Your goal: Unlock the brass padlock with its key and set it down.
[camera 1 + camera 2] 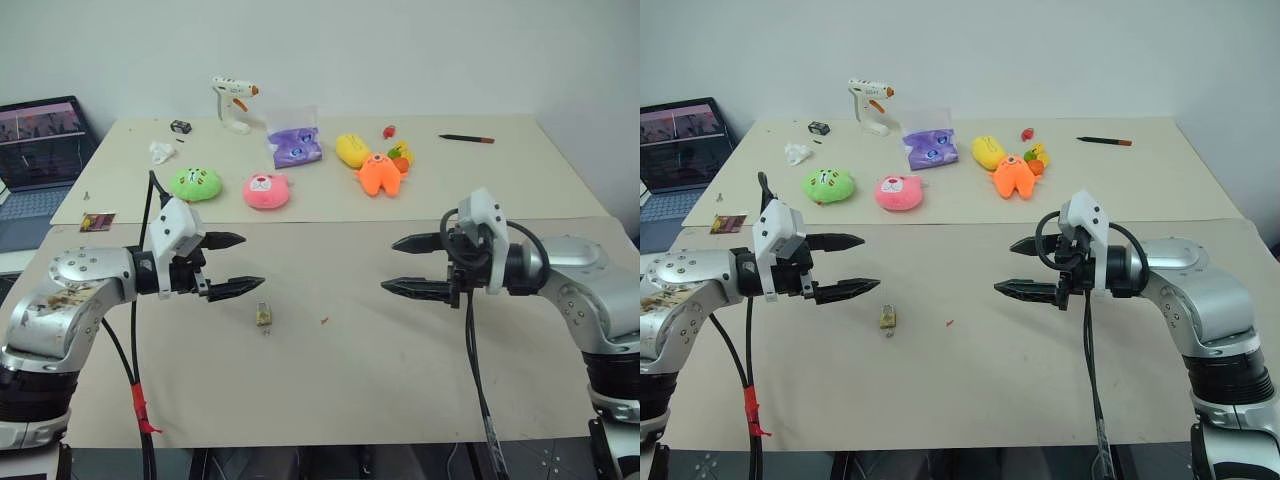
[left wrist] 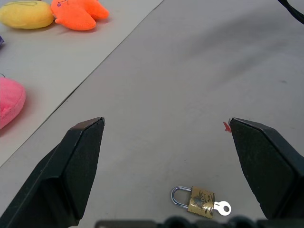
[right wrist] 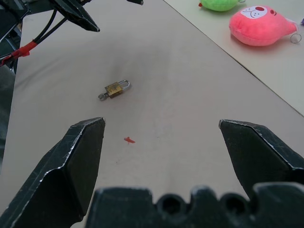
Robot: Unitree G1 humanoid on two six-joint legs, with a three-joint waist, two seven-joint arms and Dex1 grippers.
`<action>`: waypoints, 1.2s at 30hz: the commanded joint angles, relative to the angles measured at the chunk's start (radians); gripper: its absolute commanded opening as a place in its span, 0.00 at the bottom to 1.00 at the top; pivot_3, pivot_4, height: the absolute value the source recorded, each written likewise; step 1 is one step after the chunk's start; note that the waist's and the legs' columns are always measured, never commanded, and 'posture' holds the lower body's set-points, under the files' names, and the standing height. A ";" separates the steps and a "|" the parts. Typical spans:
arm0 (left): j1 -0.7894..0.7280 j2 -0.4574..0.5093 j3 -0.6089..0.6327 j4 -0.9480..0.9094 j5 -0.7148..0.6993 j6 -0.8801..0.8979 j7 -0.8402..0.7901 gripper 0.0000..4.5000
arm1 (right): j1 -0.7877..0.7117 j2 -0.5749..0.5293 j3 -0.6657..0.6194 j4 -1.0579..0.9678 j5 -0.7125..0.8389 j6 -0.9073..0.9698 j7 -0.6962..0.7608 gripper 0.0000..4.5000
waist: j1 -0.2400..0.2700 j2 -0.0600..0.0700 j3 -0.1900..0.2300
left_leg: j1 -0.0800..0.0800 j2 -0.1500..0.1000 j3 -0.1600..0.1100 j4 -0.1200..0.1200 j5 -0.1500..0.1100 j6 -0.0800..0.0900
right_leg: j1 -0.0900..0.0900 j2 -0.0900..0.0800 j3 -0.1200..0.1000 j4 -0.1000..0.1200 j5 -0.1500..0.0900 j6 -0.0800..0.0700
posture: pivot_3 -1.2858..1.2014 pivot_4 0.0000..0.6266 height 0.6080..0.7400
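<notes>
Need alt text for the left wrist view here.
A brass padlock with its key inserted lies on the tan table between the open left claw fingers; pink, yellow and orange plush toys sit beyond.

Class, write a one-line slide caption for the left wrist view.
Open left gripper hovers above the brass padlock, its key inserted, lying on the table.

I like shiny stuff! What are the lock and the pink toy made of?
The lock looks like metal: a dull golden, brass-like body with a shiny silvery loop and a silvery key in it. The pink toy looks like soft plush cloth: puffy, matte, no shine.
</notes>
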 commanded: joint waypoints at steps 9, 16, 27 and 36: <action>-0.458 -0.086 -0.394 0.894 0.444 -1.118 -0.585 1.00 | 0.160 -0.027 -0.143 -0.197 0.039 0.026 -0.149 1.00 | 0.015 0.000 0.000 | -0.002 0.000 0.000 0.000 0.000 0.000 | 0.000 -0.001 -0.003 -0.005 0.004 0.000 | 0.52 0.24 1.00; -0.745 -0.265 -0.654 1.364 0.572 -1.562 -0.598 1.00 | 0.283 -0.028 -0.241 -0.325 0.074 0.073 -0.261 1.00 | 0.010 -0.001 0.000 | -0.008 0.000 0.000 0.006 -0.001 0.003 | -0.001 -0.001 -0.004 -0.007 0.006 0.002 | 0.52 0.24 1.00; -0.890 -0.327 -0.805 1.551 0.668 -1.765 -0.598 1.00 | 0.399 -0.018 -0.317 -0.433 0.130 0.112 -0.364 1.00 | -0.007 -0.001 0.000 | -0.008 0.000 0.003 0.010 -0.003 0.006 | -0.001 -0.001 -0.003 -0.006 0.008 0.005 | 0.52 0.24 1.00; -0.913 -0.353 -0.847 1.575 0.686 -1.876 -0.598 1.00 | 0.422 -0.014 -0.302 -0.449 0.147 0.101 -0.413 1.00 | -0.007 -0.001 0.000 | -0.007 0.000 0.006 0.012 -0.003 0.007 | -0.001 0.000 -0.001 -0.001 0.008 0.005 | 0.52 0.24 1.00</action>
